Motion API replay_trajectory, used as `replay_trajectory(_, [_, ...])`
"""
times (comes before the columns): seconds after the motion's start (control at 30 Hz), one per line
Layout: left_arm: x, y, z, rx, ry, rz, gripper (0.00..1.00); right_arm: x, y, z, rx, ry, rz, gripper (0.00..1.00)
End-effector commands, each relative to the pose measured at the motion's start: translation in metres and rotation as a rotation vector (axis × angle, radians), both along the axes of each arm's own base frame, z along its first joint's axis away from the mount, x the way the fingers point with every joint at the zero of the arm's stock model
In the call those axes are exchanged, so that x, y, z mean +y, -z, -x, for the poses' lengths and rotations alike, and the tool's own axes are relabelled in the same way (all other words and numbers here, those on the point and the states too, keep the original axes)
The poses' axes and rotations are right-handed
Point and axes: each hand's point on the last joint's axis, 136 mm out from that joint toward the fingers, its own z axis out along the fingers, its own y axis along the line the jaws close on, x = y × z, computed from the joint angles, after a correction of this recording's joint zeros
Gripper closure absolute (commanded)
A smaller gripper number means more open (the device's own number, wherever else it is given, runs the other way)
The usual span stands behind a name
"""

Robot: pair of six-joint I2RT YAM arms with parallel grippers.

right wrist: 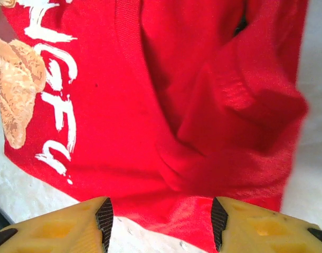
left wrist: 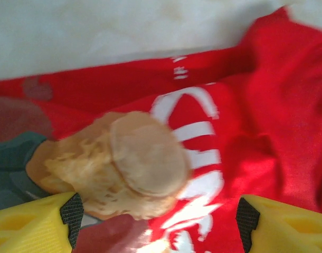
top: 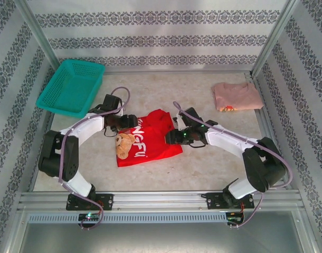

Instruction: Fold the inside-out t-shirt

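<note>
red t-shirt (left wrist: 266,132) blurred, white lettering (left wrist: 198,153) smeared, cut off at edges

Left arm (top: 90,126) and right arm (top: 227,141): white links, bulky black joints. A lilac cable (top: 61,158) is looped along each arm. Black base plates (top: 87,202), lower frame. Left tool (left wrist: 158,216) and right tool (right wrist: 161,216): yellow moulded fingers (left wrist: 26,229) with recessed pockets and black ribbed pads (left wrist: 72,213).
</note>
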Motion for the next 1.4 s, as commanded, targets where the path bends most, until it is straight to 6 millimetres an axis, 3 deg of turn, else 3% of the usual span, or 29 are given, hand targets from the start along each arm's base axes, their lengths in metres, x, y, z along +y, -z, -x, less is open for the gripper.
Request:
replay_trajectory(0.0, [0.012,0.005,-0.003,0.042,-0.024,-0.004,0.22,0.016,-0.001,-0.020,-0.039,0.023,0.005,0.49])
replay_trajectory(0.2, [0.022,0.035,0.020,0.128,-0.025,-0.047,0.23,-0.004,0.041,-0.031,0.065,0.086,0.114,0.52])
replay_trajectory(0.4, [0.011,0.045,0.081,0.188,-0.008,0.017,0.23,-0.026,0.056,-0.068,0.071,0.102,0.148,0.55])
replay_trajectory(0.47, [-0.002,0.045,0.104,0.207,0.015,0.061,0.23,-0.029,0.052,-0.085,0.047,0.088,0.152,0.56])
replay_trajectory(0.57, [-0.041,0.033,0.140,0.212,0.115,0.136,0.22,-0.026,0.037,-0.115,-0.018,0.036,0.146,0.55])
replay_trajectory(0.63, [-0.078,0.012,0.160,0.173,0.237,0.212,0.21,-0.021,0.017,-0.134,-0.073,0.007,0.138,0.54])
replay_trajectory(0.7, [-0.101,-0.015,0.168,0.124,0.330,0.284,0.20,-0.019,-0.005,-0.146,-0.129,-0.011,0.133,0.52])
replay_trajectory(0.8, [-0.091,-0.048,0.144,-0.033,0.314,0.218,0.19,-0.021,-0.035,-0.144,-0.201,-0.015,0.116,0.50])
replay_trajectory(0.9, [-0.066,-0.063,0.095,-0.129,0.195,0.213,0.20,-0.016,-0.045,-0.116,-0.196,-0.007,0.061,0.49])
replay_trajectory(0.97, [-0.046,-0.061,0.055,-0.137,0.105,0.229,0.22,-0.004,-0.042,-0.087,-0.167,-0.009,0.013,0.49])
replay_trajectory(1.07, [-0.042,-0.057,0.004,-0.172,0.135,0.207,0.23,0.015,-0.033,-0.045,-0.120,-0.021,-0.016,0.49])
replay_trajectory(1.13, [-0.042,-0.045,-0.018,-0.150,0.184,0.155,0.24,0.028,-0.027,-0.022,-0.086,-0.025,-0.035,0.49])
replay_trajectory(1.27, [-0.047,-0.018,-0.045,-0.077,0.251,0.148,0.29,0.053,-0.006,0.014,-0.012,-0.025,-0.058,0.51])
replay_trajectory(1.37, [-0.051,-0.003,-0.056,-0.032,0.286,0.140,0.34,0.059,0.010,0.024,0.021,-0.019,-0.040,0.53])
